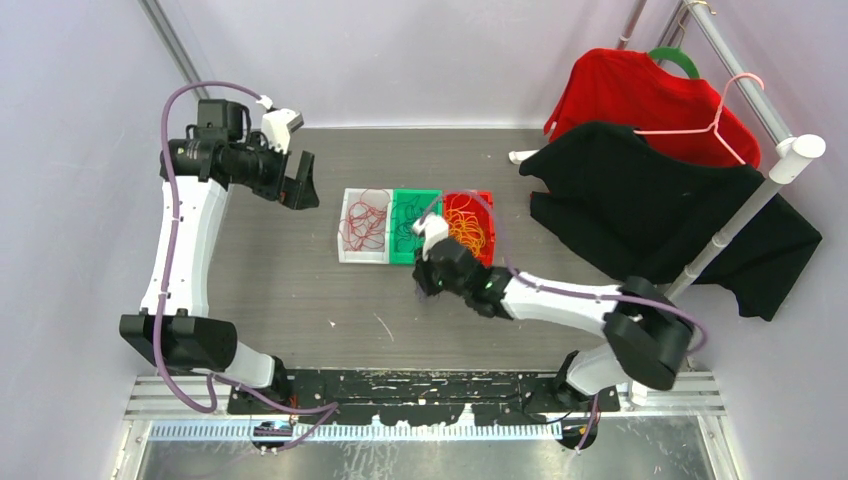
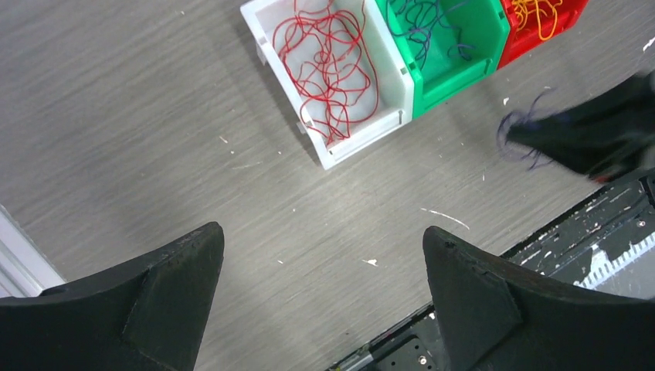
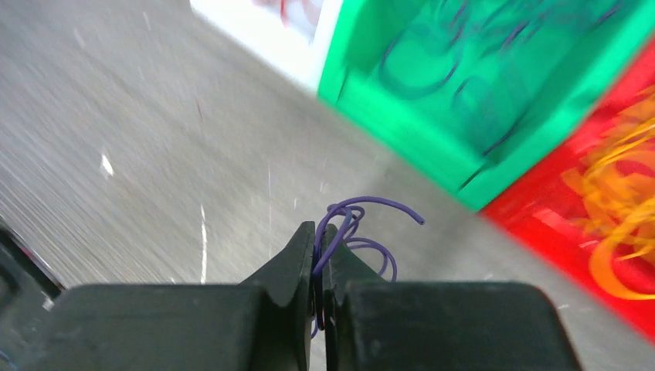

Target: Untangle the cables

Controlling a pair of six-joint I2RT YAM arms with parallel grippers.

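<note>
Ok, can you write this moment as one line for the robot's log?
right tool: shut on purple cable | left tool: open, empty | red cables in white bin | orange cables in red bin

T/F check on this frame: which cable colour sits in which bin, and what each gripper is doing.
1. The white bin holds red cables. True.
2. The right gripper is open and empty. False: it is shut on a purple strand, outside the bins.
3. The left gripper is open and holds nothing. True.
4. The orange cables lie in the green bin. False: they are in the red bin; the green bin holds purple cables.
</note>
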